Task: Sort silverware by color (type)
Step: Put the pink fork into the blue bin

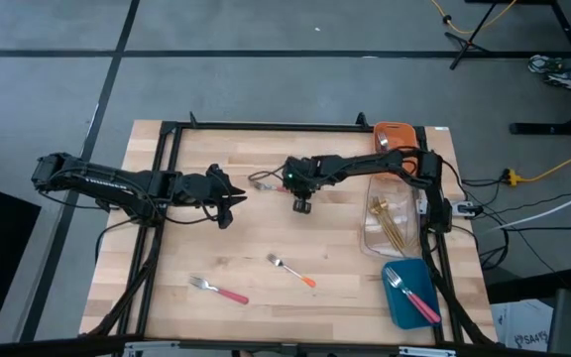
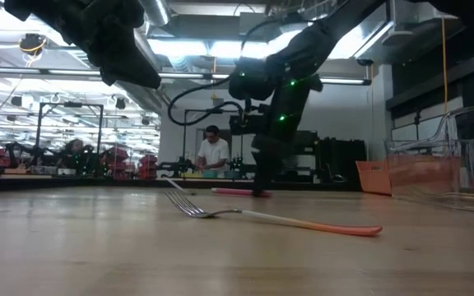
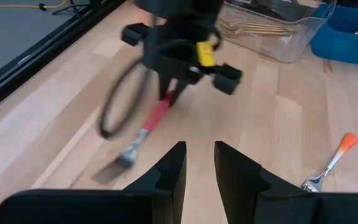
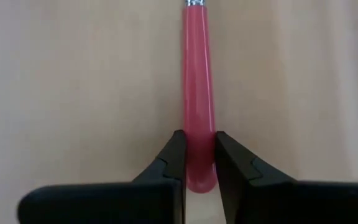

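A: The right gripper has its two dark fingers pinched on the end of a pink-red handled fork, which it is moving just over the wooden table. In the high view that gripper sits just above the centre of the frame, with the arm reaching in from the right edge of the table.

B: And the other one?

A: The left gripper is left of centre in the high view, near the right one but apart from it. In its own wrist view the fingers stand slightly parted with nothing between them, over bare wood.

B: Where is the rest of the silverware?

A: An orange-handled fork lies in the lower middle of the high view; the low view shows it flat on the table in the foreground. A second pink-handled fork lies at the lower left of it. Several gold utensils are in the clear bin at the right, and a pink-handled fork lies in the blue bin at the lower right. The orange bin is at the upper right corner of the table.

B: Anything behind?

A: In the low view a person in a white top is in the room beyond the table.
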Robot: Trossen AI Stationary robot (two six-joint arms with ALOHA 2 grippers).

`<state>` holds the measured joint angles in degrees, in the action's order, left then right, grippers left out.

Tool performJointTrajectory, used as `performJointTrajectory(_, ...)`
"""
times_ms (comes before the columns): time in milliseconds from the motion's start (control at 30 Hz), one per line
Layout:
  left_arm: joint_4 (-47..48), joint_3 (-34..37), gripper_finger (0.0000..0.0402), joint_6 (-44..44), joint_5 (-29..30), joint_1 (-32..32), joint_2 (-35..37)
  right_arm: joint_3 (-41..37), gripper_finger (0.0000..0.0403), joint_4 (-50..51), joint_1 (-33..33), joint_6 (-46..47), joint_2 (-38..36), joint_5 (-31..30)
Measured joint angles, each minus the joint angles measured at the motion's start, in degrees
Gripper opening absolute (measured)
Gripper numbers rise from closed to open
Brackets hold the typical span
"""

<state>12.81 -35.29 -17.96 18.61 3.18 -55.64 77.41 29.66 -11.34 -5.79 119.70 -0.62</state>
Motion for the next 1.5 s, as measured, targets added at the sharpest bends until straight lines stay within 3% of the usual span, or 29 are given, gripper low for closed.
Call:
performJointTrajectory(667,0.0,0.0,0.0077,0.0,0.0,0.0,0.0,6.3,0.0045,20.6,16.8,12.3,0.3,1.4)
performJointTrajectory(1000,0.0,0.0,0.0077,0.0,0.0,0.0,0.0,6.3,0.0046,20.4,23.9,19.1,0.3,1.1)
performJointTrajectory(1200,0.0,0.0,0.0077,0.0,0.0,0.0,0.0,6.3,0.0050,20.2,25.4,20.3,0.3,-2.7)
performJointTrajectory(1500,0.0,0.0,0.0077,-0.1,0.0,0.0,0.0,6.3,0.0097,20.0,25.3,20.5,0.4,-2.2)
